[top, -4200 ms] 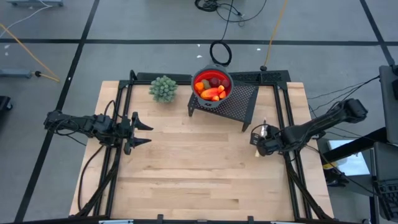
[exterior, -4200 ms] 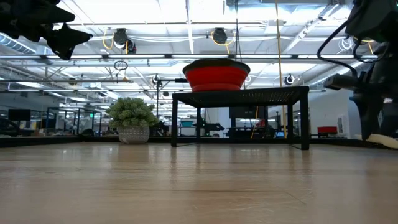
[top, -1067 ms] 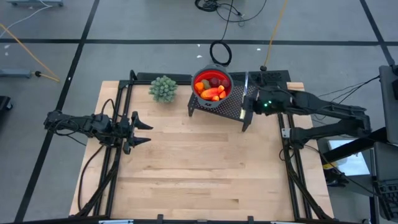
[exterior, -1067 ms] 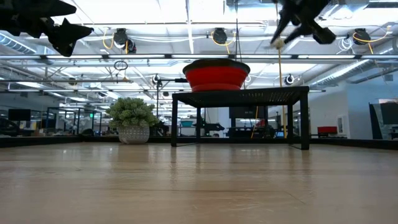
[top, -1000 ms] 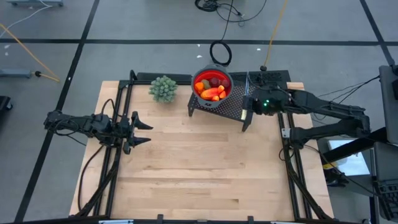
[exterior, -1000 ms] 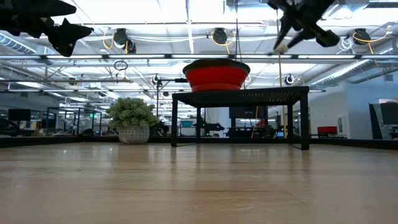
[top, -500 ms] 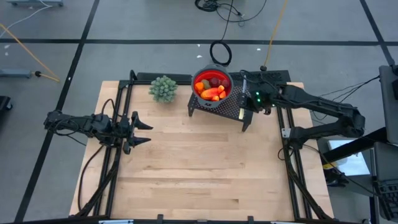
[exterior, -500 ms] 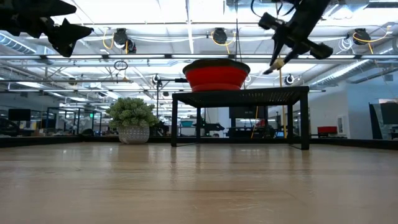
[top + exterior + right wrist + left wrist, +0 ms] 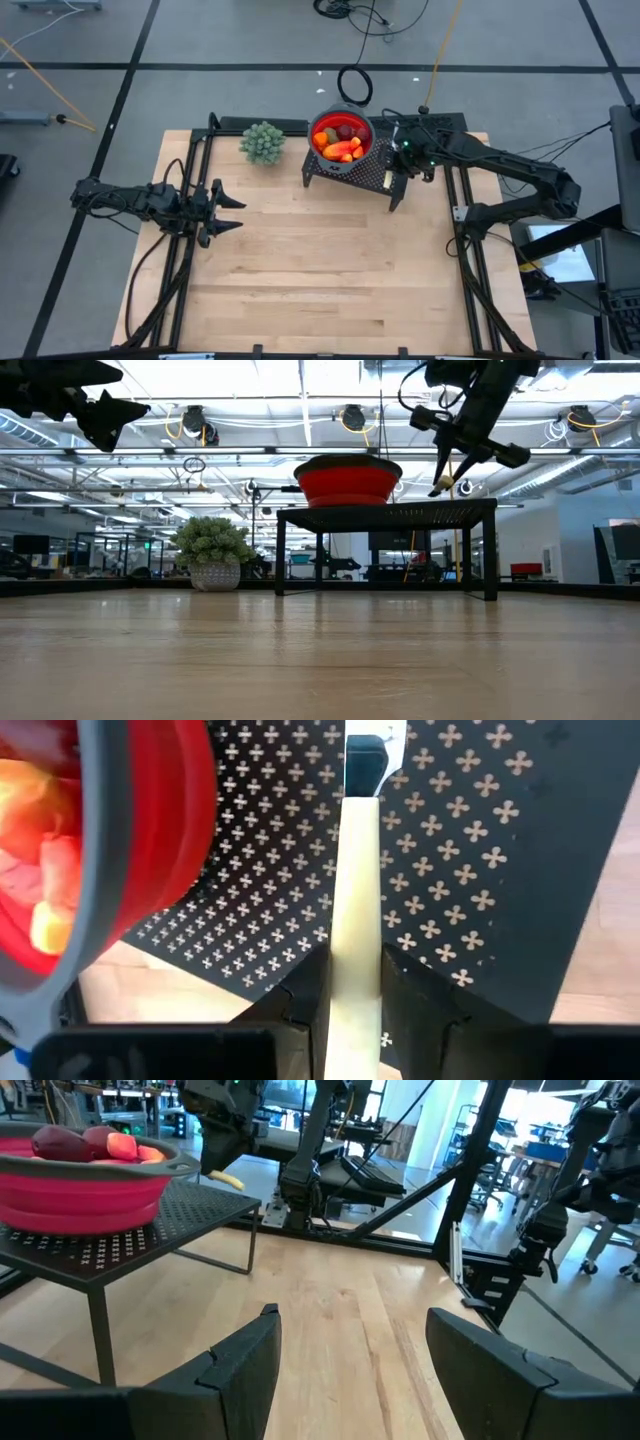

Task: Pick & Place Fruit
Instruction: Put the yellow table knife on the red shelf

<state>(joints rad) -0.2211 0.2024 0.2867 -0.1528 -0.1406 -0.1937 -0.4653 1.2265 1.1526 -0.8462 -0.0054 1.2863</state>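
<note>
The bowl (image 9: 120, 840) is cut off at the right wrist picture's edge, its fruit (image 9: 40, 850) a blur. From table height the bowl's wall (image 9: 348, 485) hides the fruit.

We see even, bright light from ceiling lamps (image 9: 350, 418), which flare white in the low view and silhouette the arms there. The table (image 9: 330, 270) shows soft, faint shadows. In the right wrist view the red bowl (image 9: 120, 850) blurs close up.
</note>
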